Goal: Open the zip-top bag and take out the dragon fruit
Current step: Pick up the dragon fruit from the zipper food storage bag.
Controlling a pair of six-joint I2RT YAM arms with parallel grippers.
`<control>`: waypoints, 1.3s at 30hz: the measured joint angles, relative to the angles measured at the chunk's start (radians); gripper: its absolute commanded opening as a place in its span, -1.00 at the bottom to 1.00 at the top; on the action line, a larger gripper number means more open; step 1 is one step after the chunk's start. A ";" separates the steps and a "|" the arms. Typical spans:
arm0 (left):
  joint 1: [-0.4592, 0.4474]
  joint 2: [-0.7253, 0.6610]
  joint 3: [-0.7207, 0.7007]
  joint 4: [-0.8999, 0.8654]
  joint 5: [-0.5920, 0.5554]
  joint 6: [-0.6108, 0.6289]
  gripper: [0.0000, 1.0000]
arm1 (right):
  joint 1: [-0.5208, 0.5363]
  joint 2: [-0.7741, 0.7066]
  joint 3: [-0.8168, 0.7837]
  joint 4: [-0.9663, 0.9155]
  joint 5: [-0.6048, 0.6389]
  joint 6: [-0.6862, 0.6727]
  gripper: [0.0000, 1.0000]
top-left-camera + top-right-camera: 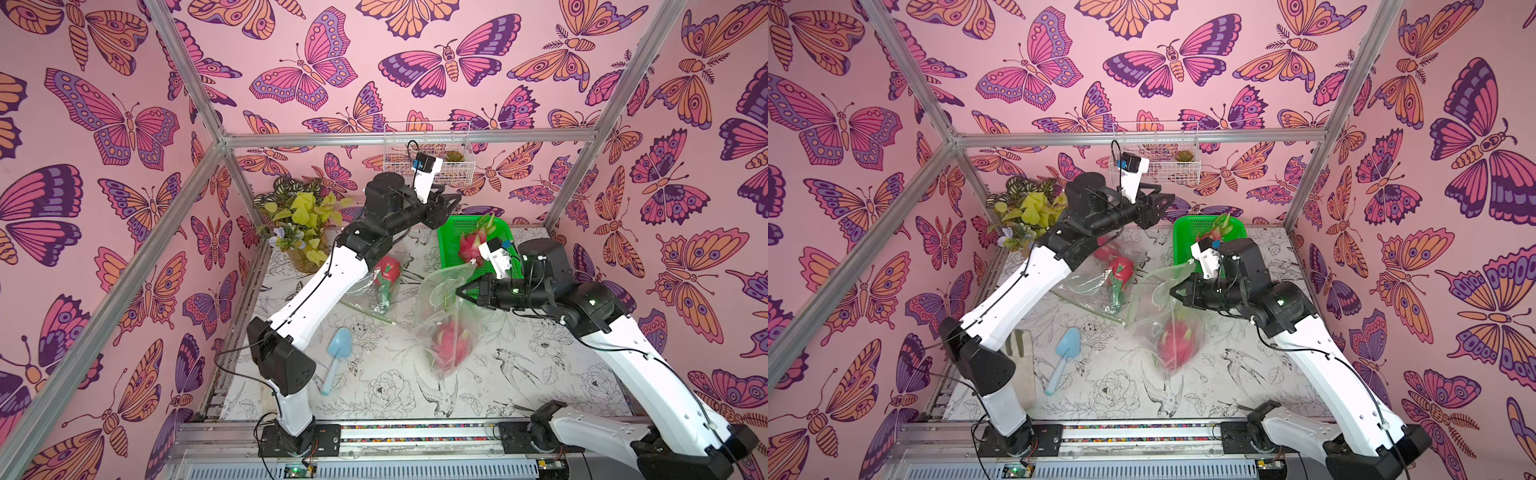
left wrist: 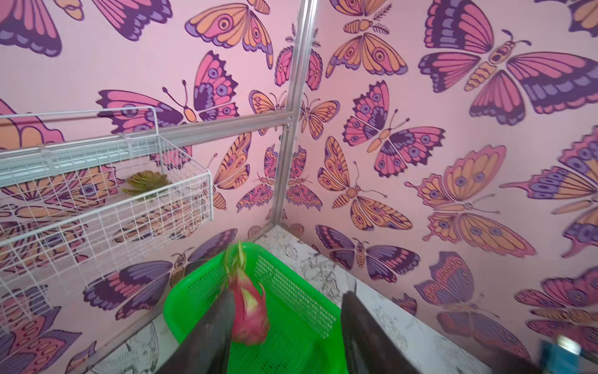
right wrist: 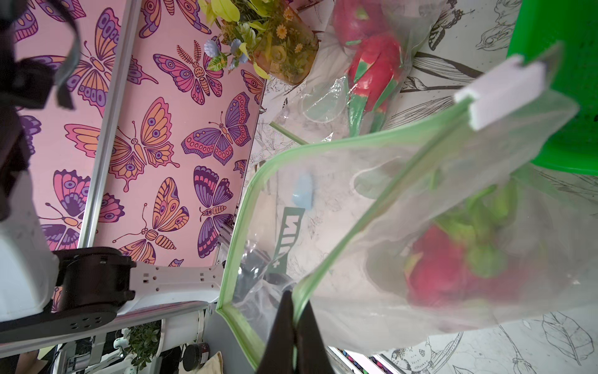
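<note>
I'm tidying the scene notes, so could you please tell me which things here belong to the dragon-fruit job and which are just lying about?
Part of the job:
- zip-top bag, pinched at its rim by the right gripper
- dragon fruit inside it
- second bag with fruit
- dragon fruit in the green basket
- left gripper, open

Lying about:
- blue scoop
- potted plant
- wire basket
</note>
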 measured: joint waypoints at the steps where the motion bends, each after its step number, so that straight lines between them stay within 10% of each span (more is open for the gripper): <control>1: -0.005 -0.035 -0.019 -0.039 0.010 -0.002 0.02 | 0.000 0.011 0.005 0.003 -0.007 -0.003 -1.00; 9: -0.028 -0.215 -0.136 -0.323 0.051 -0.018 -0.16 | 0.000 0.091 0.031 0.038 -0.054 -0.025 -1.00; 39: -0.060 -0.145 -0.157 -0.879 -0.118 -0.103 -0.59 | 0.000 0.186 0.037 0.185 -0.143 -0.018 -1.00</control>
